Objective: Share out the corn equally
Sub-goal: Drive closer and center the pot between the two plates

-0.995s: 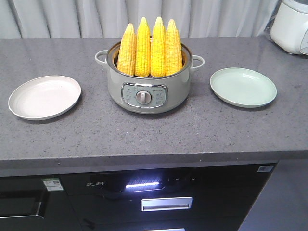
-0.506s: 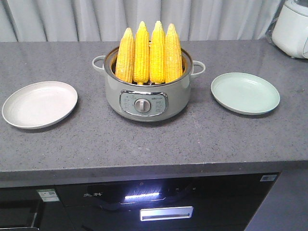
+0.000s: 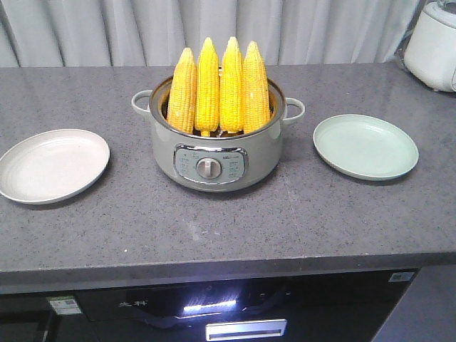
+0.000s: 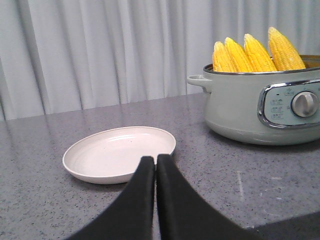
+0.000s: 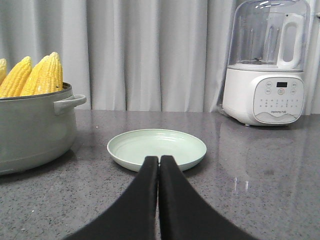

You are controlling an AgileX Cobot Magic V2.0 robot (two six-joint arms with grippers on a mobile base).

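A kitchen is shown. A grey speckled stone tabletop (image 3: 214,228) is backed by pale curtains (image 3: 107,32). An electric cooking pot (image 3: 214,153) filled with corn (image 3: 214,85), a white plate (image 3: 50,167), a green plate (image 3: 365,146) and a blender (image 5: 267,65) are set on it. A built-in appliance (image 3: 235,320) is fitted beneath.

**Pot blocks the middle, lanes on both sides**

The cooker pot (image 3: 214,153) stands mid-tabletop (image 3: 214,228). Four corn cobs (image 3: 207,85) rise upright above its rim and are reachable from above. Bare lanes run between the pot and the white plate (image 3: 50,165) at the left edge, and between the pot and the green plate (image 3: 365,146) toward the right. The front-edge strip is bare. A blender (image 3: 436,39) fills the back right corner.
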